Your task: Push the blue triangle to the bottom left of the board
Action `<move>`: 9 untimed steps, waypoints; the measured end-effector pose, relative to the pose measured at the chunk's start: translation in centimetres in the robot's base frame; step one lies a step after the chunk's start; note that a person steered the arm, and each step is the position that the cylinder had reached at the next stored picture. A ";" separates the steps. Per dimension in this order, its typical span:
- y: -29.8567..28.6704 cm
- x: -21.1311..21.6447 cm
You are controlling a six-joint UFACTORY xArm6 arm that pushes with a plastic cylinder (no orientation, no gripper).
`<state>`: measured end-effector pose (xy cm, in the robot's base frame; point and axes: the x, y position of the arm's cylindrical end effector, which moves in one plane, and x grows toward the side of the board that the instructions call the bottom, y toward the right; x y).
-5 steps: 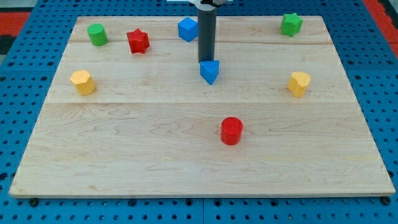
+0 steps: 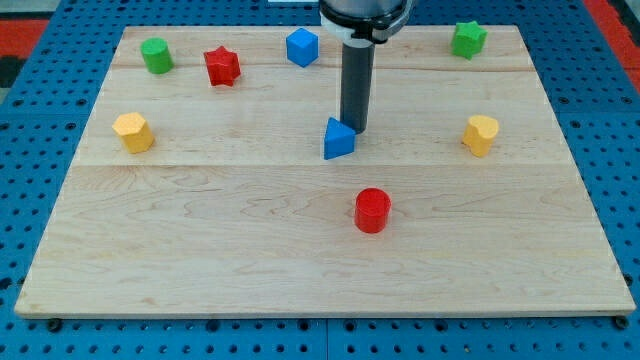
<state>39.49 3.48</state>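
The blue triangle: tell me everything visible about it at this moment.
The blue triangle is a small solid wedge-shaped block, matte blue, looking like painted wood or plastic. It rests flat on the pale wooden board, slightly above the board's middle, apex towards the view's top. My tip is at its upper right edge, apparently touching. No other block touches it; the red cylinder sits apart, below and to its right.

blue triangle (image 2: pixel 339 140): you see a small solid blue wedge; sitting flat on the wooden board
place: touching my tip (image 2: pixel 356 131); just to the view's lower left of it
pose: apex toward the view's top; shifted but upright
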 end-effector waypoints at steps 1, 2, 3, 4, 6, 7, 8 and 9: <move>-0.1 2.0; -4.1 3.1; -10.3 3.2; -13.8 4.9; -17.5 8.1; -16.3 7.2; -12.6 7.3; -12.6 9.2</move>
<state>48.68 -9.10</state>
